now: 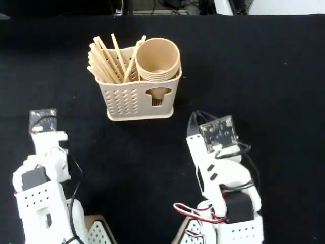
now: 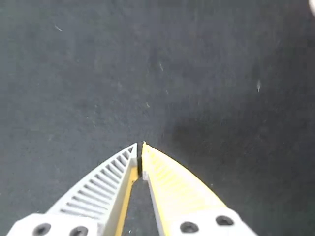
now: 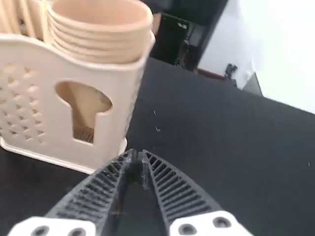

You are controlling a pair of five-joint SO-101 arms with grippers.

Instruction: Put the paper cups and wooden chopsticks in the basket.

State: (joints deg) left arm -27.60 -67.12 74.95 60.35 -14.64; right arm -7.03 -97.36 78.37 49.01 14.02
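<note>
Chopsticks (image 1: 105,61) stand bundled in the left half of the basket (image 1: 129,99). Their long axes run steeply up, they lean a little, and their upper ends fan out above the rim. The cups (image 1: 158,57) sit nested in one upright stack in the right half, mouths up, touching the basket wall. Whether a partition parts the two halves I cannot tell. The basket stands on the black table (image 1: 264,76), out ahead of both my arms. My left gripper (image 2: 139,146) is pressed closed with nothing in it, its tips meeting above dark table, and the basket lies ahead of it and off to its right, well apart. My right gripper (image 3: 136,155) is closed too and empty. It is the nearer one, well above the table, with the basket (image 3: 34,93) near its tips, ahead and to its left, and the cups (image 3: 98,29) rising over the wall with the keyhole cut-out. Since every cup and chopstick I can see is already in the basket, I judge the task finished. If anything remained, my right arm would have the shorter way to the cups' side and my left to the chopsticks' side. The basket wall hides the chopsticks' lower ends and most of the stack. I can count several rims but not the cups for sure. In my right wrist view the chopsticks (image 3: 11,14) are cut off at the edge.
</note>
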